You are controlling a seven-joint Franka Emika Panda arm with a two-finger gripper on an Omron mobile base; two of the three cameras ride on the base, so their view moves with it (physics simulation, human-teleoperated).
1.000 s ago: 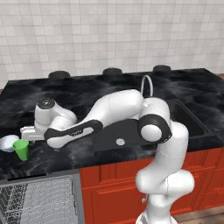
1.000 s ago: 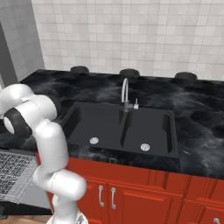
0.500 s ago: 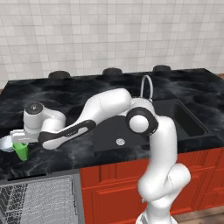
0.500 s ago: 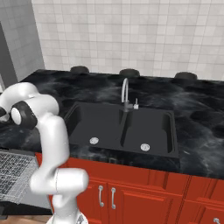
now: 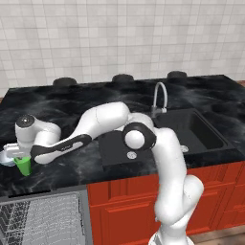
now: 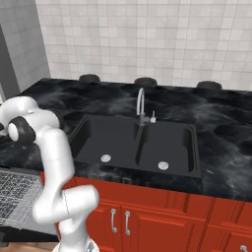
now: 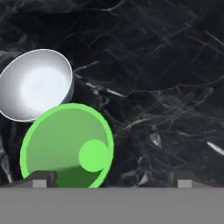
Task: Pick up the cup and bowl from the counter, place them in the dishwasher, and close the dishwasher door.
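Observation:
The green cup [image 5: 22, 166] stands on the black counter [image 5: 72, 107] at the far left, touching the white bowl [image 5: 6, 158] beside it. My gripper [image 5: 20, 158] hangs directly above the cup, pointing down, with the arm stretched left across the counter. In the hand view the cup [image 7: 65, 146] sits low and left against the left fingertip [image 7: 40, 179], and the bowl [image 7: 37, 83] lies beyond it. The gripper [image 7: 111, 180] is open, its tips wide apart and holding nothing. The dishwasher's wire rack [image 5: 40, 220] juts out below the counter; the door is folded down open under the rack.
The black double sink [image 5: 162, 134] with its faucet [image 5: 160, 98] lies right of the arm. Red cabinets [image 6: 147, 216] run under the counter. The rack [image 6: 15, 194] sticks out at the lower left of the right base view. Stool tops [image 5: 123, 77] line the back wall.
The arm has swung further left and the hand has come down from beside the cup and bowl to right over the cup. Cup and bowl have not moved.

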